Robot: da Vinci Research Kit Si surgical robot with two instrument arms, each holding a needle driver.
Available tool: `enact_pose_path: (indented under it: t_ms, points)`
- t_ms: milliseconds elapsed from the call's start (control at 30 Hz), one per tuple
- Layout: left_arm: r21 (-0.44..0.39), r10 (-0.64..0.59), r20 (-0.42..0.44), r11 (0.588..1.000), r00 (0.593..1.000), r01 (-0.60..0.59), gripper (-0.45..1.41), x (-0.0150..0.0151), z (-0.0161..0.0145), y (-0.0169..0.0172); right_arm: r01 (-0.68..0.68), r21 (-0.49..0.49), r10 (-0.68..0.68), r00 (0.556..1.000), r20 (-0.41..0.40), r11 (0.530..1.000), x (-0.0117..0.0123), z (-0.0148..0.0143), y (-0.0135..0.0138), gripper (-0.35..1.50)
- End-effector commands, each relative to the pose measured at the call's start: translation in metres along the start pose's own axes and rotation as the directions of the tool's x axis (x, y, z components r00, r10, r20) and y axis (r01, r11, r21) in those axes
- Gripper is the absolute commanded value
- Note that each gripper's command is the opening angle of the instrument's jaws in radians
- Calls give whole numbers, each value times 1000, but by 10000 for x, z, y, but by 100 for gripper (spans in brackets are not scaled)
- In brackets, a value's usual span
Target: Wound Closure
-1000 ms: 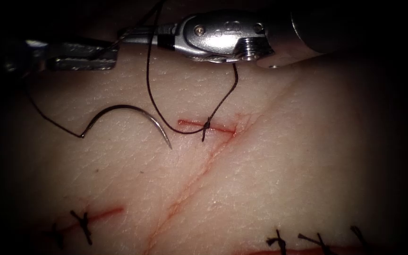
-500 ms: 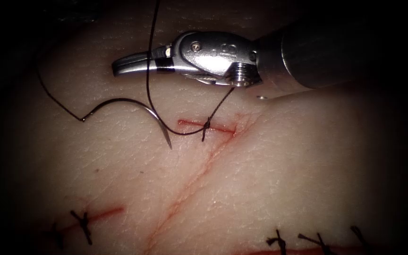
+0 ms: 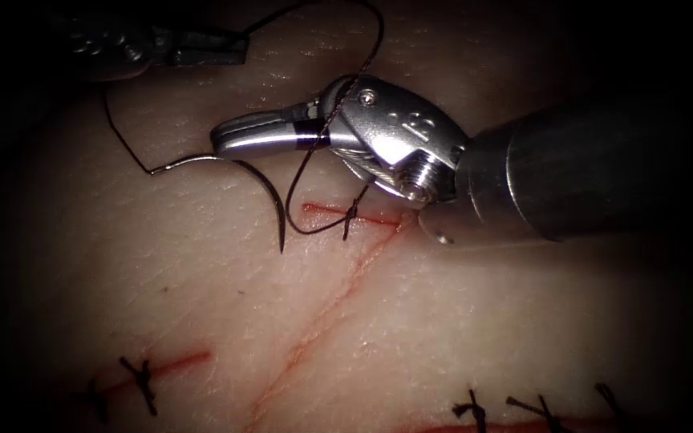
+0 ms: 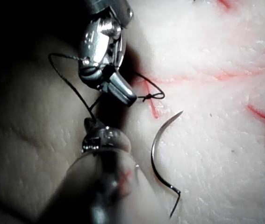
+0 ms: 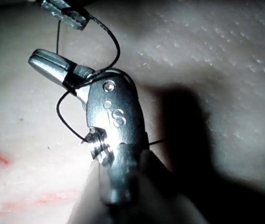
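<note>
Needle (image 3: 238,172) free on the tissue (image 3: 443,321), left of the cut (image 3: 352,214), held by neither tool; lying flat, not in the tissue, tip pointing down toward the viewer. Shifted a little up and right since 0.5 s ago, swaged end now higher.

Right tool (image 3: 238,136) come down and rotated toward the cut since then, thread (image 3: 308,156) now wrapped over its jaw base (1 turn visible). Jaws pressed together, nothing seen between them.

Left tool (image 3: 202,48) back at the top edge, dim, absent 0.5 s ago; jaws pinching the thread, best seen in the right wrist view (image 5: 67,16).

Knot (image 3: 350,212) on the cut with a short tail; thread path behind the right tool's wrist hidden.

Needle thin, dark, evenly curved, roughly half a circle (image 4: 162,158).
</note>
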Motion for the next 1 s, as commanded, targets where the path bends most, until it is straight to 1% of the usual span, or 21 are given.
enact_pose_path:
  t_ms: [33,100,233,300,367,433,467,500,667,700,733,767,800,833,900,1000]
  points:
    - [-6,-1,-5,1000,1000,1,-45,-2,15,4,-24,0,24,999,-47,1000,-1,7,-10,-35]
    - [-12,-2,-5,1000,1000,2,-45,-5,24,10,-40,-3,39,995,-88,999,3,3,-16,-35]
    - [-25,-3,6,1000,1000,3,-45,-11,39,24,-54,-22,51,991,-123,998,14,-8,-27,-35]
    - [-27,-12,2,1000,1000,12,-45,-15,46,30,-63,-60,54,989,-138,996,17,-10,-31,-35]
    - [-30,-16,0,999,1000,16,-45,-17,53,34,-80,-131,57,984,-168,988,22,-11,-35,-35]
    - [-25,-12,5,1000,1000,12,-45,-17,59,36,-90,-170,58,981,-186,981,24,-10,-37,-35]
    - [-25,-10,9,1000,1000,10,-45,-16,64,38,-103,-215,58,977,-206,971,25,-9,-38,-35]
    - [-26,-9,12,1000,1000,9,-45,-15,67,39,-99,-199,59,978,-200,975,27,-8,-38,-35]
    - [-20,-9,26,1000,1000,9,-45,0,79,47,-108,-231,57,975,-217,967,31,-3,-38,-35]
    - [-18,-10,30,1000,1000,11,-45,7,82,49,-65,-84,54,990,-132,994,32,-4,-37,-35]
    - [-17,-13,31,1000,999,13,-45,13,82,51,-22,-154,20,1000,-15,988,33,-7,-36,-35]
    - [-17,-14,31,1000,999,14,-45,16,82,51,-9,-167,10,1000,6,986,33,-7,-35,-35]
    - [-17,-15,31,1000,999,16,-45,20,81,52,28,-201,-18,999,52,979,34,-10,-34,-10]
    - [-18,-16,30,1000,999,16,-45,22,81,53,41,-212,-28,997,65,976,34,-11,-32,22]
    - [-20,-16,25,1000,1000,17,-45,26,78,54,96,-262,-68,991,112,960,36,-15,-29,78]
    - [-23,-16,36,1000,999,17,-45,30,73,56,153,-311,-110,982,151,938,35,-23,-26,83]
